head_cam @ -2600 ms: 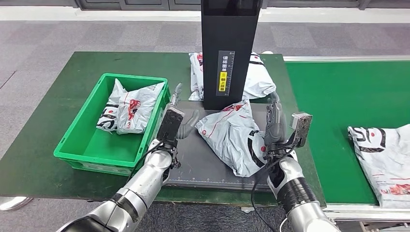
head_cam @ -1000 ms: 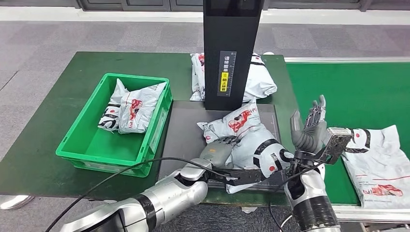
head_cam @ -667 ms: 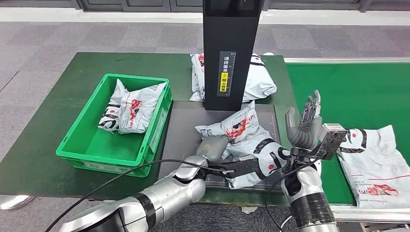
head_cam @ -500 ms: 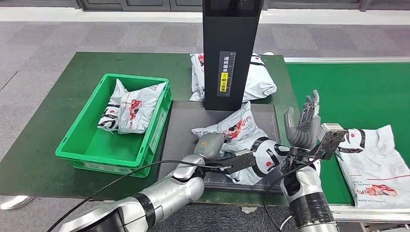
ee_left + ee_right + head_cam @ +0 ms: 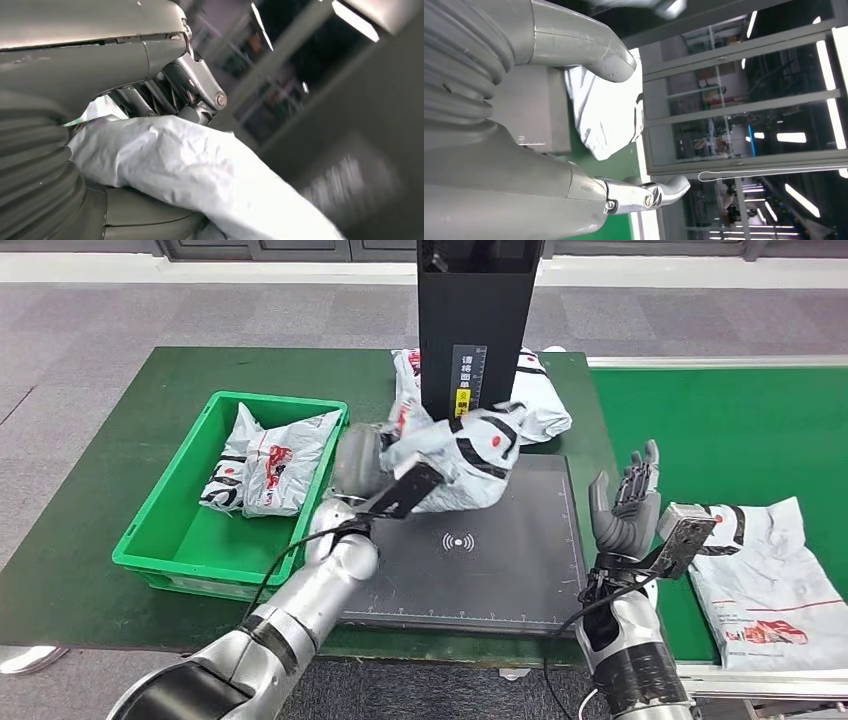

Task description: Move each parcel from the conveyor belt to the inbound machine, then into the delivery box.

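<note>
Delivery box (image 5: pixel 160 540): green bin at centre left of the head view, sitting on the green table (image 5: pixel 80 580). It holds two parcels (image 5: pixel 262 472) toward its far end; the near half of the floor is bare and open from above.

Left hand (image 5: pixel 362 462): at frame centre, just right of the box's right wall. It grips the held parcel (image 5: pixel 462 452); in the left wrist view the white bag (image 5: pixel 200 175) is clamped between the thumb and the dark fingers (image 5: pixel 192 85).

Held parcel: raised above the far left part of the scanner pad (image 5: pixel 470 570), in front of the black scanner tower (image 5: pixel 478 330). Long axis runs roughly left-right, trailing to the right of the hand.

Key relation: the box lies directly left of the left hand, with only the right wall between them. Judgement: the parcel must clear that rim, and its trailing end may drag on it.

Rear parcel (image 5: pixel 540 405): behind the tower, at upper centre.

Right hand (image 5: pixel 625 508): centre right, at the pad's right edge, fingers spread, palm empty.

Belt parcel (image 5: pixel 770 580): lower right on the conveyor belt (image 5: pixel 720 430), just right of the right hand, which is the nearer one.
</note>
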Robot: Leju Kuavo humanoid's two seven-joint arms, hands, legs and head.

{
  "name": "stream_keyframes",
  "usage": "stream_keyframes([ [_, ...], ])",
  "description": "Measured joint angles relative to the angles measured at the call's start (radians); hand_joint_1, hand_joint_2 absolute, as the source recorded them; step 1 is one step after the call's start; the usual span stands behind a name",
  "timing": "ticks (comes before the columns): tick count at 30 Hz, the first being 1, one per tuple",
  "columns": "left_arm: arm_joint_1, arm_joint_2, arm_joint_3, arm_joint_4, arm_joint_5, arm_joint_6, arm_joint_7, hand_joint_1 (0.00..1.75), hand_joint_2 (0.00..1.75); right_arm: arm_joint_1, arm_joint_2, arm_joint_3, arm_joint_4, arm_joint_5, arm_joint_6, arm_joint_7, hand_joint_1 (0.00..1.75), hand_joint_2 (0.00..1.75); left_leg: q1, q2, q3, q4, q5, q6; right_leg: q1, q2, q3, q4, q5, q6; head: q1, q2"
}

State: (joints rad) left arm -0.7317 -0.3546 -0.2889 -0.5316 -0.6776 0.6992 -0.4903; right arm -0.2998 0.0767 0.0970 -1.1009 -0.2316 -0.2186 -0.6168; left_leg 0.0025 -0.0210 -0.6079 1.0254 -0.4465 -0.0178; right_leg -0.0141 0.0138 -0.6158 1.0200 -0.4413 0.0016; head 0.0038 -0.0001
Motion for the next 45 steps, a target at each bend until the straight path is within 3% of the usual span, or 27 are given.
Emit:
stream_keyframes([
  [5,0.010,0.033,0.206,-0.105,-0.076,0.000,-0.035,1.75,1.75,0.029,0.000,-0.007,-0.003,0.002,-0.003,0.001,0.00,1.75,0.000,0.001,0.000,0.000,0.000,0.000,0.000,0.001,-0.001,0.000,0.000,0.000,0.000,0.000],
  [12,0.086,0.061,0.495,-0.322,-0.378,0.000,-0.056,1.75,1.75,0.096,0.000,-0.029,-0.061,0.020,-0.018,0.007,0.00,1.75,0.000,0.001,-0.001,0.000,-0.001,-0.001,0.000,0.002,-0.002,0.000,-0.001,0.000,0.000,0.000],
  [15,0.107,0.069,0.597,-0.390,-0.492,0.000,-0.030,1.64,1.75,0.129,0.000,-0.039,-0.092,0.023,-0.021,0.017,0.00,1.75,0.000,0.001,-0.002,0.000,-0.001,-0.001,0.000,0.002,-0.002,0.000,-0.001,0.000,0.000,0.000],
  [17,0.109,0.087,0.651,-0.404,-0.620,0.000,0.069,0.80,1.75,0.147,0.000,-0.047,-0.109,0.023,-0.021,0.024,0.00,1.75,0.000,0.002,-0.002,0.000,-0.001,-0.001,0.000,0.002,-0.002,0.000,-0.001,0.000,0.000,0.000],
  [19,0.104,0.118,0.668,-0.369,-0.741,-0.003,0.221,0.00,1.75,0.156,0.000,-0.054,-0.118,0.023,-0.018,0.033,0.00,1.75,0.000,0.002,-0.001,0.000,-0.001,-0.001,0.000,0.002,-0.003,0.000,-0.001,0.000,0.000,0.000],
  [21,0.094,0.146,0.667,-0.299,-0.789,-0.028,0.319,0.00,1.75,0.159,-0.002,-0.056,-0.122,0.025,-0.014,0.040,0.00,1.75,0.000,0.001,-0.001,0.000,0.000,-0.001,0.000,0.002,-0.003,0.000,-0.001,0.000,0.000,0.000],
  [26,0.062,0.187,0.619,-0.099,-0.735,-0.212,0.363,0.00,1.75,0.158,-0.011,-0.058,-0.122,0.034,0.015,0.057,0.00,1.75,0.000,0.001,-0.001,0.000,0.001,0.000,0.000,0.002,-0.002,0.000,0.000,0.000,0.000,0.000],
  [30,0.054,0.198,0.569,-0.015,-0.714,-0.263,0.364,0.00,0.00,0.158,-0.018,-0.058,-0.122,0.036,0.026,0.064,0.00,1.75,0.000,0.000,-0.001,0.000,0.000,0.000,0.000,0.002,-0.002,0.000,0.001,0.000,0.000,0.000],
  [39,0.044,0.218,0.493,0.006,-0.452,-0.400,0.185,0.00,0.00,0.161,-0.035,-0.073,-0.122,0.043,0.058,0.085,0.00,1.75,0.000,-0.002,-0.001,0.000,0.001,0.000,0.000,-0.003,-0.001,0.000,0.000,0.001,0.000,0.000],
  [45,0.069,0.225,0.473,-0.075,-0.119,-0.463,0.085,0.00,0.00,0.194,-0.037,-0.076,-0.122,0.050,0.073,0.087,0.00,1.75,0.000,-0.002,-0.001,0.000,0.001,0.000,0.000,-0.003,0.000,0.000,0.000,0.001,0.000,0.000],
])
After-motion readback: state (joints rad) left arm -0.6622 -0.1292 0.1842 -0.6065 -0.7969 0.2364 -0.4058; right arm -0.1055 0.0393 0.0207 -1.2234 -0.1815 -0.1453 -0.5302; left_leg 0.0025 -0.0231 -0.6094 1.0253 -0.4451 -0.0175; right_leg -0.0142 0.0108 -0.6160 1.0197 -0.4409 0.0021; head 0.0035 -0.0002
